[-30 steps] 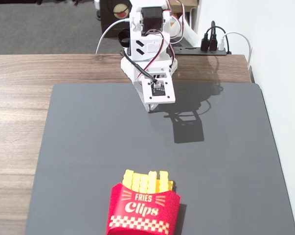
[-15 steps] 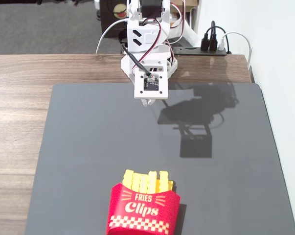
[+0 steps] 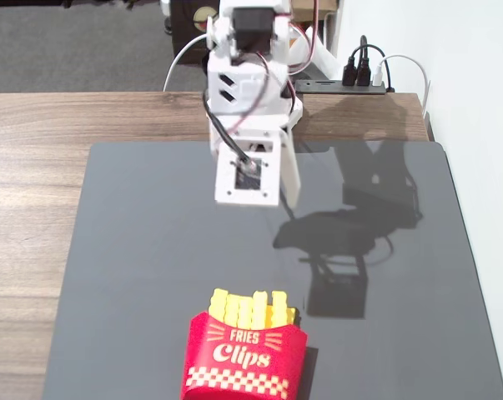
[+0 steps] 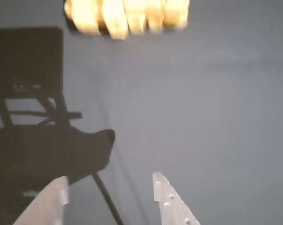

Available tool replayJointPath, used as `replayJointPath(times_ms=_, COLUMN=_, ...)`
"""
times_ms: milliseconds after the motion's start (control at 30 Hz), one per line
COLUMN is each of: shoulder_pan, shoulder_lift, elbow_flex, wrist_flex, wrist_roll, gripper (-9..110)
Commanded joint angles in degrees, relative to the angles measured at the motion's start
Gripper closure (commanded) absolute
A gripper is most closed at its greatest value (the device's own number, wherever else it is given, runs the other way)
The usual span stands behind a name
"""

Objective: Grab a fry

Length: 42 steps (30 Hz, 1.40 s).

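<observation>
Several bright-yellow fries [image 3: 251, 308] stand upright in a red "FRIES Clips" carton [image 3: 244, 360] at the near edge of the dark grey mat. In the wrist view the fry tops [image 4: 127, 16] show blurred at the top edge. My white gripper [image 3: 272, 200] hangs above the back half of the mat, well behind the carton and apart from it. In the wrist view the gripper [image 4: 110, 185] is open, with both white fingertips [image 4: 159, 185] wide apart and nothing between them.
The dark grey mat [image 3: 134, 250] lies on a wooden table [image 3: 34, 167]. The arm's shadow [image 3: 343, 242] falls on the mat to the right. A power strip with plugs [image 3: 359, 79] and cables sit at the table's back edge by the white wall.
</observation>
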Motion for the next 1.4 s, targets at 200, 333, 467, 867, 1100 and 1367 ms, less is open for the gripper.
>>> replayJointPath(times_ms=200, shoulder_pan=-4.22, shoulder_lift=-19.51, elbow_flex=-19.51, wrist_flex=-2.29, wrist_roll=4.39, gripper=76)
replayJointPath(times_ms=333, shoulder_pan=-5.10, shoulder_lift=-26.28, elbow_flex=-24.87, wrist_flex=-3.16, wrist_roll=4.83, gripper=76)
replayJointPath(times_ms=467, shoulder_pan=-5.36, shoulder_lift=-31.20, elbow_flex=-29.00, wrist_flex=-3.87, wrist_roll=4.92, gripper=76)
replayJointPath(times_ms=867, shoulder_pan=-4.66, shoulder_lift=-41.40, elbow_flex=-38.23, wrist_flex=-5.98, wrist_roll=4.66, gripper=76)
replayJointPath(times_ms=1100, shoulder_pan=-4.92, shoulder_lift=-45.09, elbow_flex=-41.31, wrist_flex=-7.12, wrist_roll=4.92, gripper=76)
replayJointPath(times_ms=1367, shoulder_pan=-5.45, shoulder_lift=-46.14, elbow_flex=-41.48, wrist_flex=-7.56, wrist_roll=5.27, gripper=83)
